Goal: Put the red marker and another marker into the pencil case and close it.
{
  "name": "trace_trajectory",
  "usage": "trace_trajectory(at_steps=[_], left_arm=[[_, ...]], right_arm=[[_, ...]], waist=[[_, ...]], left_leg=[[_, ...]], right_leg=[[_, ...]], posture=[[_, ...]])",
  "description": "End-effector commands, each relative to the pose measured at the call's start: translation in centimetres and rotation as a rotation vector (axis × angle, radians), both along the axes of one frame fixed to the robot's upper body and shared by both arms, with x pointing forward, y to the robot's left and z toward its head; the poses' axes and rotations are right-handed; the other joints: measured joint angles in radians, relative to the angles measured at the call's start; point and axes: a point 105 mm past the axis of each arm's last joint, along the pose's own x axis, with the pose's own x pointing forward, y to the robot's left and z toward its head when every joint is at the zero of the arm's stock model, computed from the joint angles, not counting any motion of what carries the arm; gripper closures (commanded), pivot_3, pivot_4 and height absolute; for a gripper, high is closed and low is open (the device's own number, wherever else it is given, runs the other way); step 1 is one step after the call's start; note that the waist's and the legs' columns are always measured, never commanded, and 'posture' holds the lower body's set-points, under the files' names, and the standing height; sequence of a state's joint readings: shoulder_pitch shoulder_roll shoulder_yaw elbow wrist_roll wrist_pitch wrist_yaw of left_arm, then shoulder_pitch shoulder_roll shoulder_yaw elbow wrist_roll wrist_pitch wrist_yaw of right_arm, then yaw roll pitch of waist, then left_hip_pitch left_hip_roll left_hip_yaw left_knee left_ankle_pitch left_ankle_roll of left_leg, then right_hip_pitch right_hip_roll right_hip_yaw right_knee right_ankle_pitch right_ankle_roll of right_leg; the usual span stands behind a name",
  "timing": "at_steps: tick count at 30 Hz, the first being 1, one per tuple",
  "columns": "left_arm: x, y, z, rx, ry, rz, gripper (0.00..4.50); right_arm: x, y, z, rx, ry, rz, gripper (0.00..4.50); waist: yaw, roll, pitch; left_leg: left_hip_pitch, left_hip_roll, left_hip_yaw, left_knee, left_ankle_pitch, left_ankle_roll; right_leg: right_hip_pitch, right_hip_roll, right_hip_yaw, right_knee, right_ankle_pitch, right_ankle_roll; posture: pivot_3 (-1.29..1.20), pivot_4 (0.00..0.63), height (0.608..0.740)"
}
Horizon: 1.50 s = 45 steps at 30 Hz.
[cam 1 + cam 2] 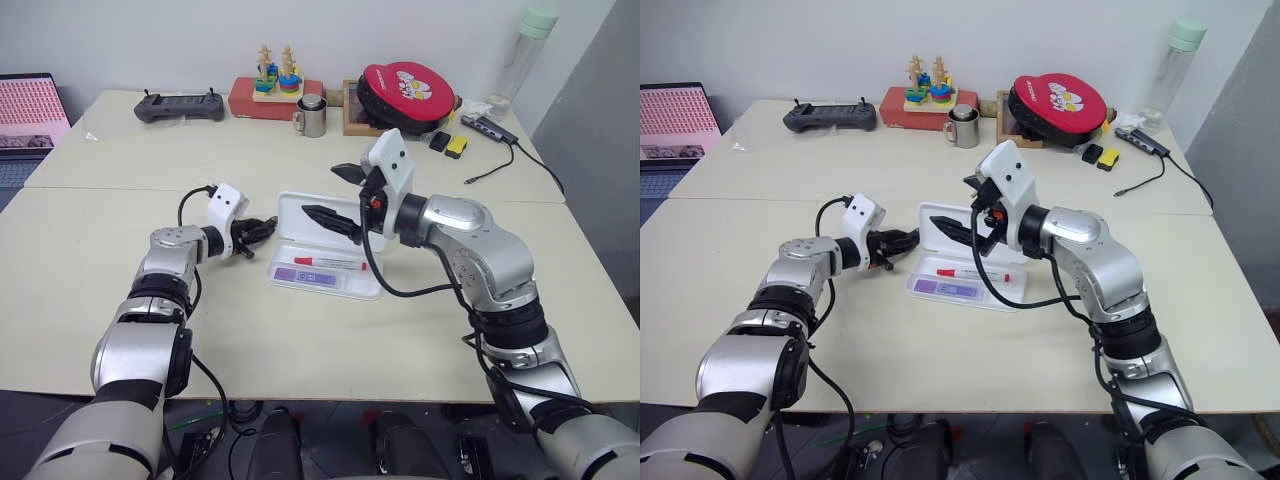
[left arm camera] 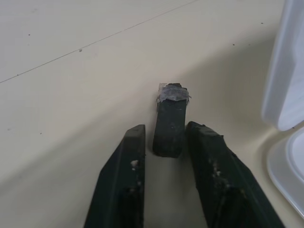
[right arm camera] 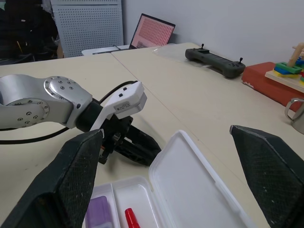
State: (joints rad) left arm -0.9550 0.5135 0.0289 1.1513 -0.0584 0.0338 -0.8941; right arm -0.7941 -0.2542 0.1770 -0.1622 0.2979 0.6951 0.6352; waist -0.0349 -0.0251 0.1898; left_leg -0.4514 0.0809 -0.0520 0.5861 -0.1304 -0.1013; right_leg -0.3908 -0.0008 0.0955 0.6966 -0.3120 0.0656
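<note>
A red [image 1: 328,262] marker and a flat purple [image 1: 302,275] block lie inside the open pencil case [image 1: 325,215]. Left gripper [image 1: 262,230], just beside the case, is nearly pressed together, closing around a small dark block; right gripper [image 1: 338,198] spread above it.

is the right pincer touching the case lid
Apart. The right wrist view shows the right pincer wide open, with the case lid lying beyond and between its fingers, a clear gap either side.

Pencil case [image 1: 330,245]: smooth glossy white plastic. Table [image 1: 300,330]: matt cream laminate, lightly speckled. Left gripper [image 2: 164,152] fingers: scuffed matt black plastic. Mug [image 1: 313,116]: brushed metal. Stacking toy [image 1: 277,82]: painted wood.
</note>
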Motion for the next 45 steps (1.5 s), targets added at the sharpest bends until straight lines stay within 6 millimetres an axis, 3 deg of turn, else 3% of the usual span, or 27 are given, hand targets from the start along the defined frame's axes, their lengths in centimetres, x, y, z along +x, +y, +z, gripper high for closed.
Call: trace_trajectory(at_steps=[1, 5, 8, 10, 12, 14, 17, 20, 22, 24, 27, 29, 35, 43, 45], left_arm=[[0.0, 0.7, -0.1, -0.042, -0.012, 0.049, 3.98], [0.1, 1.2, 0.1, -0.076, -0.037, 0.095, 4.13], [0.9, 2.5, 1.3, -0.090, -0.118, 0.204, 4.14], [1.5, 3.4, 3.4, -0.140, -0.195, 0.290, 4.14], [1.8, 3.1, 6.4, -0.223, -0.290, 0.278, 4.14], [1.3, 1.4, 9.4, -0.330, -0.390, 0.164, 4.14], [-1.6, -3.5, 12.7, -0.425, -0.472, -0.163, 4.14], [-4.9, -8.1, 13.6, -0.458, -0.437, -0.420, 4.14], [-6.8, -10.7, 12.1, -0.388, -0.353, -0.568, 4.14], [-8.1, -12.4, 8.9, -0.218, -0.264, -0.667, 4.14], [-8.9, -13.2, 4.0, 0.006, -0.152, -0.751, 4.14], [-9.2, -13.5, 2.4, 0.049, -0.108, -0.784, 4.14], [-8.9, -14.4, 0.8, 0.107, -0.082, -0.843, 4.14], [-8.9, -14.9, 0.7, 0.090, -0.058, -0.882, 4.14], [-8.8, -14.6, 0.4, 0.115, -0.051, -0.879, 3.58]], right_arm=[[-0.4, -0.5, 1.8, 0.038, -0.063, 0.004, 0.00], [-0.2, -1.0, 1.9, 0.038, -0.065, -0.009, 0.00], [-0.2, -1.7, 2.0, 0.046, -0.065, -0.020, 0.00], [-0.4, -2.4, 1.9, 0.051, -0.060, -0.019, 0.00], [-0.7, -3.0, 1.5, 0.046, -0.044, -0.008, 0.00], [-1.3, -3.5, 0.8, 0.025, -0.032, 0.012, 0.00], [-2.2, -4.6, -0.1, 0.009, 0.003, 0.031, 0.00], [-2.7, -5.8, -0.7, -0.012, 0.021, 0.024, 0.00], [-3.4, -6.4, -1.6, -0.066, 0.034, 0.034, 0.00], [-4.0, -7.1, -2.4, -0.106, 0.051, 0.031, 0.00], [-4.5, -7.8, -2.9, -0.126, 0.075, 0.008, 0.00], [-4.6, -8.3, -3.3, -0.142, 0.087, -0.013, 0.00], [-5.3, -8.9, -3.9, -0.152, 0.097, -0.076, 0.00], [-5.5, -8.9, -3.9, -0.145, 0.093, -0.109, 0.00], [-5.5, -8.9, -3.9, -0.147, 0.095, -0.111, 0.00]], waist=[[0.000, 0.000, 0.000], [0.000, 0.000, 0.000], [-0.001, 0.000, 0.000], [0.000, 0.000, 0.000], [0.001, 0.000, 0.000], [0.003, 0.000, 0.000], [0.010, -0.001, 0.000], [0.006, 0.000, 0.000], [0.003, 0.000, 0.000], [0.001, 0.000, 0.000], [-0.013, 0.000, 0.000], [-0.022, 0.000, 0.000], [-0.021, 0.000, 0.000], [-0.021, 0.000, 0.000], [-0.021, 0.000, 0.000]], left_leg=[[0.000, 0.000, 0.000, 0.000, 0.000, 0.000], [0.000, 0.000, 0.000, 0.000, 0.000, 0.000], [0.000, 0.000, 0.000, 0.000, 0.000, 0.000], [0.000, 0.000, 0.000, 0.000, 0.000, 0.000], [0.000, 0.000, 0.000, 0.000, 0.000, 0.000], [-0.001, 0.000, 0.000, 0.000, 0.000, 0.000], [-0.002, 0.000, -0.001, -0.001, 0.000, 0.000], [-0.002, -0.001, 0.000, 0.000, 0.000, -0.001], [-0.001, -0.001, 0.000, 0.000, 0.000, 0.000], [0.000, -0.001, 0.000, 0.000, 0.000, 0.000], [0.002, 0.000, 0.000, 0.000, 0.000, 0.000], [0.002, 0.000, 0.001, 0.001, 0.000, 0.000], [0.001, -0.001, 0.001, 0.004, 0.000, 0.000], [0.000, -0.001, 0.001, 0.003, 0.000, 0.000], [0.000, -0.001, 0.001, 0.003, 0.000, 0.000]], right_leg=[[0.000, 0.000, 0.000, 0.000, 0.000, 0.000], [0.000, 0.000, 0.000, 0.000, 0.000, 0.000], [0.000, 0.000, 0.000, 0.000, 0.000, 0.000], [0.000, 0.000, 0.000, 0.000, 0.000, 0.000], [0.000, 0.000, 0.000, 0.000, 0.000, 0.000], [0.000, 0.000, 0.000, 0.000, 0.000, 0.000], [0.001, -0.001, -0.001, -0.001, 0.001, -0.002], [0.002, -0.002, -0.001, -0.003, 0.002, -0.003], [0.002, -0.002, -0.001, -0.003, 0.002, -0.003], [0.002, -0.001, -0.001, -0.002, 0.002, -0.003], [0.003, -0.001, 0.001, -0.001, 0.000, 0.001], [0.002, 0.000, 0.002, -0.001, 0.000, 0.001], [0.002, -0.001, 0.002, -0.002, 0.000, 0.003], [0.002, -0.001, 0.002, -0.003, 0.000, 0.003], [0.002, -0.001, 0.002, -0.003, 0.000, 0.002]], posture=[[0.00, 0.150, 0.740], [0.00, 0.150, 0.740], [0.00, 0.150, 0.740], [0.00, 0.150, 0.740], [0.00, 0.150, 0.740], [0.00, 0.150, 0.740], [0.00, 0.150, 0.740], [0.00, 0.150, 0.740], [0.00, 0.150, 0.740], [0.00, 0.150, 0.740], [0.00, 0.150, 0.740], [0.00, 0.150, 0.740], [0.00, 0.150, 0.740], [0.00, 0.150, 0.740], [0.00, 0.150, 0.740]])
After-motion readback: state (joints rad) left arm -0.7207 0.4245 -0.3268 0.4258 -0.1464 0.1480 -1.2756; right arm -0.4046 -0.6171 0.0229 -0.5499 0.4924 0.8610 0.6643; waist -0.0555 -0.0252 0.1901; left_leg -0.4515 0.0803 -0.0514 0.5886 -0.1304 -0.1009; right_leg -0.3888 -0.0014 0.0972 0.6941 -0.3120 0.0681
